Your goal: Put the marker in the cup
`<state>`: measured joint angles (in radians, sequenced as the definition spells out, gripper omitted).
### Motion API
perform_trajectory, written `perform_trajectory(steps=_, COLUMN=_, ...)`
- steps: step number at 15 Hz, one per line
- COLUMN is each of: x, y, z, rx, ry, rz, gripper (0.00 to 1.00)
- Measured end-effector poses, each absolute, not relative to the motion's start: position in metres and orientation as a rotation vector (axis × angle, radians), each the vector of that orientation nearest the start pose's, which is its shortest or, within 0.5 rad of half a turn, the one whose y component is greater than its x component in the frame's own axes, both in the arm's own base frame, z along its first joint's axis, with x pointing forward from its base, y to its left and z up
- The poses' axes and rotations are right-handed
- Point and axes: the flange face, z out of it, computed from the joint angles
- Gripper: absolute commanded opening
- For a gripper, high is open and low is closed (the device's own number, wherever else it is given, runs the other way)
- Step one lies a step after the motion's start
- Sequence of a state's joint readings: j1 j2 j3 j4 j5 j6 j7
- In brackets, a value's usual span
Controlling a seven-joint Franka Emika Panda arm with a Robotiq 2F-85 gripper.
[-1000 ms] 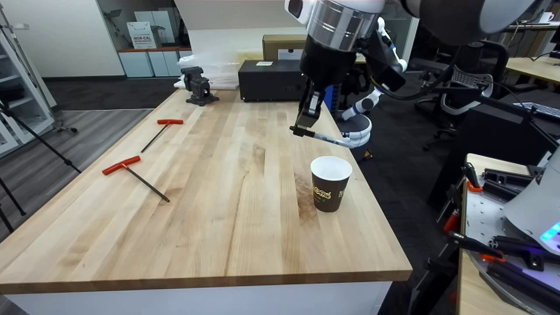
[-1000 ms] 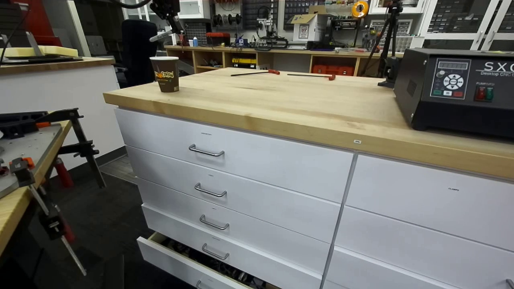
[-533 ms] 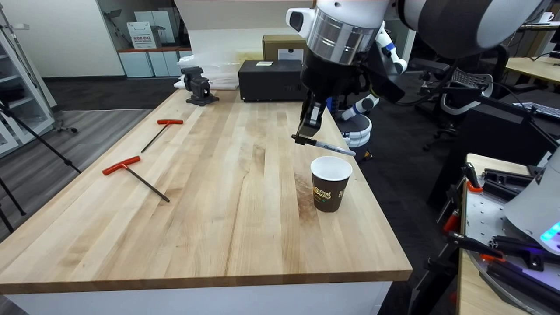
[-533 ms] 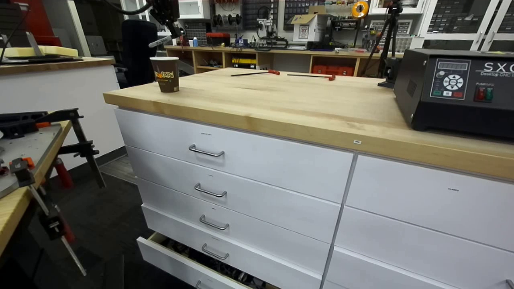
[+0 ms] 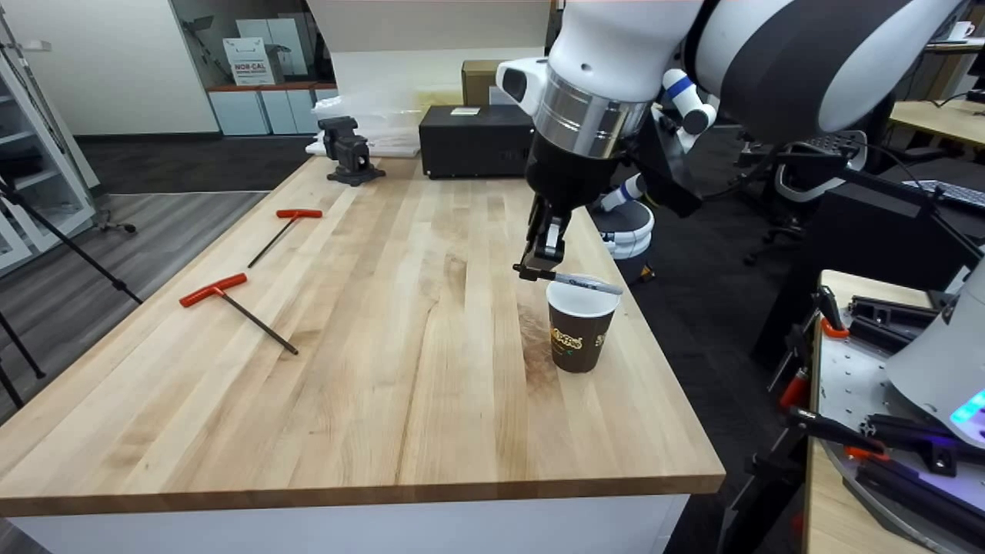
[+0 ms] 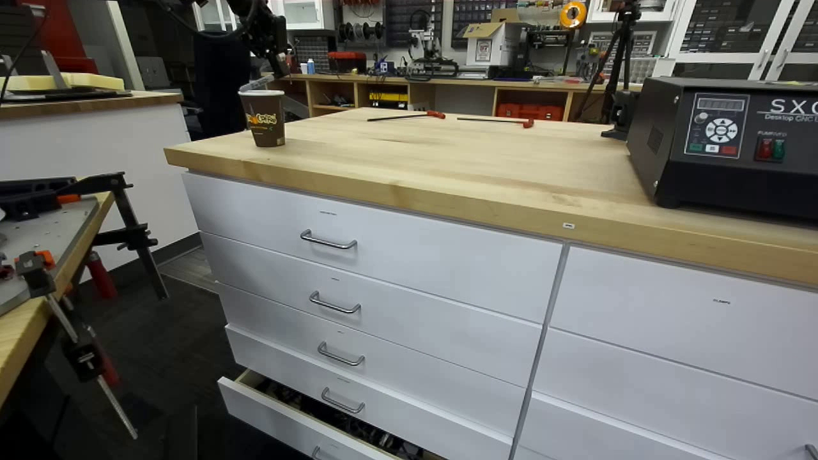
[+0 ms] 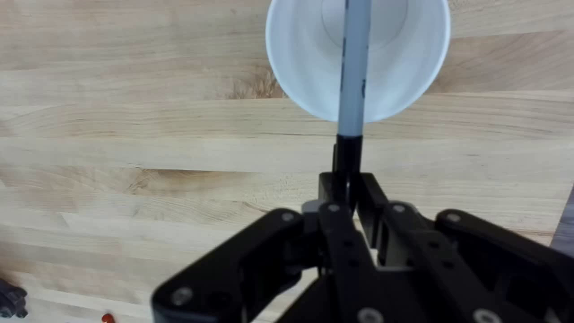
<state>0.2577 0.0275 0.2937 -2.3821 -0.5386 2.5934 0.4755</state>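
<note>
The marker has a black cap end and a grey-white barrel (image 5: 589, 284). My gripper (image 5: 536, 271) is shut on its black end, also in the wrist view (image 7: 346, 190). The marker lies near level, tip slightly lower. In the wrist view its barrel (image 7: 354, 85) crosses over the cup's opening. The dark brown paper cup (image 5: 579, 342) with white rim stands upright on the table, near its edge. In an exterior view the marker (image 6: 257, 84) is right at the height of the cup's rim (image 6: 262, 93); I cannot tell whether they touch. The gripper is beside the cup's mouth, slightly above it.
Two red-handled T-shaped tools (image 5: 214, 291) (image 5: 298, 214) lie on the wooden table (image 5: 346, 415). A black vise (image 5: 352, 152) and a black control box (image 5: 477, 142) stand at its far end; the box also shows in an exterior view (image 6: 722, 172).
My gripper has moved down with the marker still held. The marker has come from well above the cup to the level of its rim. The cup has not moved.
</note>
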Motion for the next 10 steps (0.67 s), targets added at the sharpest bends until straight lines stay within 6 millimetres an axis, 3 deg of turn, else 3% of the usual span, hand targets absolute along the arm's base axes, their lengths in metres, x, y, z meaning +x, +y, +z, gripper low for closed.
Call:
perform_trajectory(steps=6, x=0.437, y=0.285, z=0.307, rx=-3.174, ry=-0.886, rz=-0.473, gripper=0.05)
perform_trajectory(steps=8, x=0.440, y=0.288, z=0.306, rx=-3.171, ry=-0.892, rz=-0.475, gripper=0.15)
perform_trajectory(steps=10, x=0.443, y=0.290, z=0.306, rx=-3.169, ry=-0.901, rz=-0.481, gripper=0.11)
